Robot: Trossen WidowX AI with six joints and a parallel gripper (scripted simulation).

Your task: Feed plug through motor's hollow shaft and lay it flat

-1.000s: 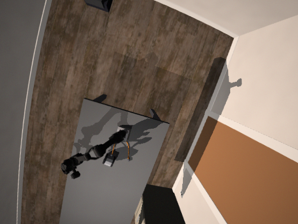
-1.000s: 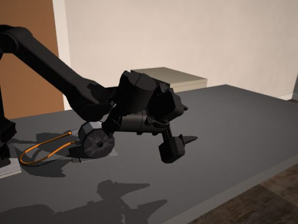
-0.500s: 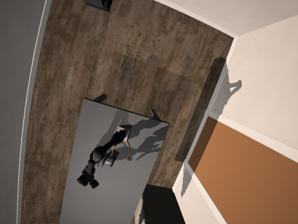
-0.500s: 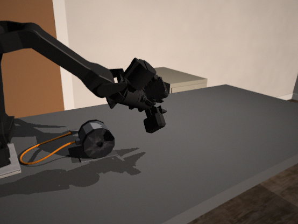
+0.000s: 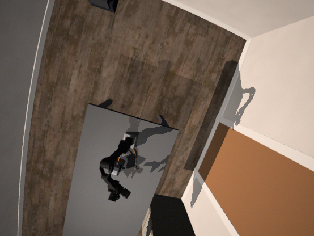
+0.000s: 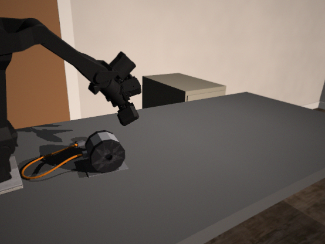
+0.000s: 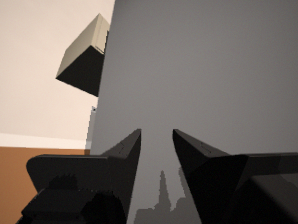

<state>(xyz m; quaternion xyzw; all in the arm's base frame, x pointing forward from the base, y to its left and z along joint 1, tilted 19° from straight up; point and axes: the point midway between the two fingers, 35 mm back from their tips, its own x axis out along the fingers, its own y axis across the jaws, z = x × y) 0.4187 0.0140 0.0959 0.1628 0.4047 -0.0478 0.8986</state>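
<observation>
On the table (image 6: 223, 141), the motor (image 6: 105, 151) lies on a base plate (image 6: 123, 167); the looped cable (image 6: 44, 164) lies left of the motor, the cabinet (image 6: 182, 88) behind the table.
</observation>
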